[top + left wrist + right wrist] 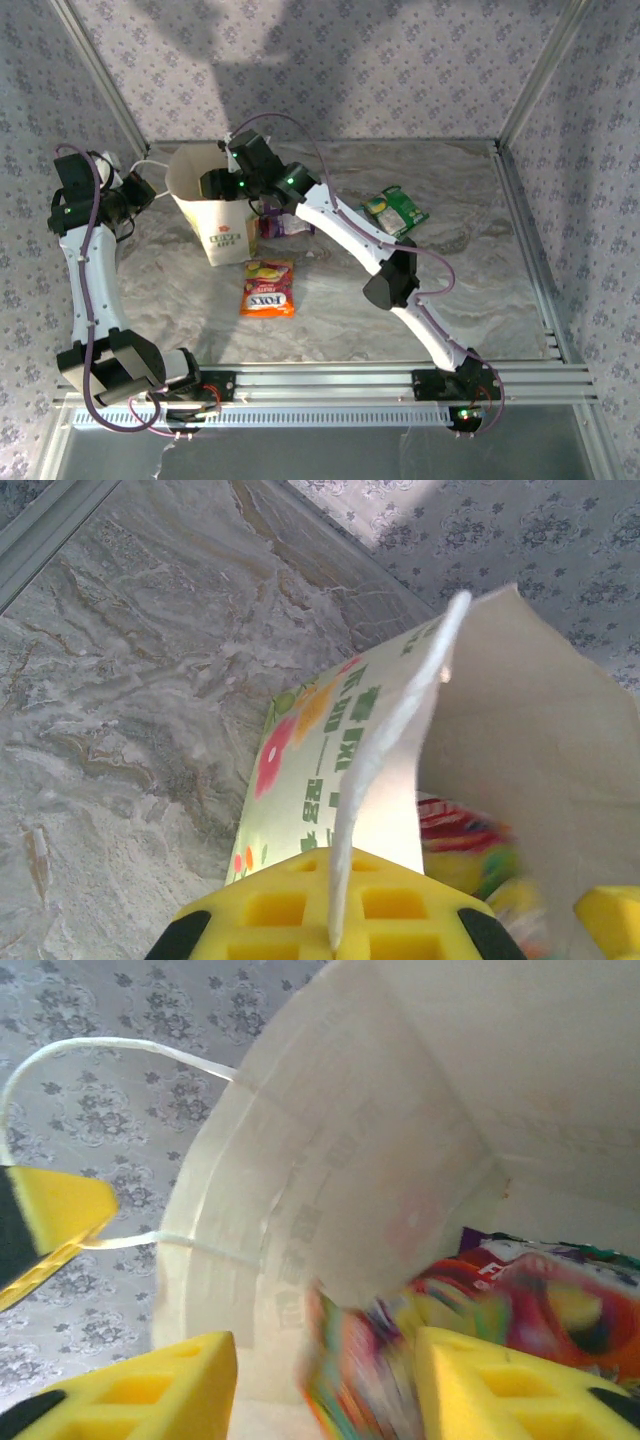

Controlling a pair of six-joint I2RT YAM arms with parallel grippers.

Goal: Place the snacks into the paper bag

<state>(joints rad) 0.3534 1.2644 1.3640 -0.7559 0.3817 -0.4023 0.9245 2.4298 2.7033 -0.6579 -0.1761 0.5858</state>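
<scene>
Left claw point(335, 920) clenched on the handle of the paper bag point(200, 215). Right claw point(325, 1390) released, jaws apart at the bag's mouth, above blurred snack packets point(560, 1305).

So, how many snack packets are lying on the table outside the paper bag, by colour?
Orange-yellow FOX'S packet: 1
Green-and-white packet: 1
Purple packet, partly hidden beside the paper bag: 1
Total: 3
</scene>
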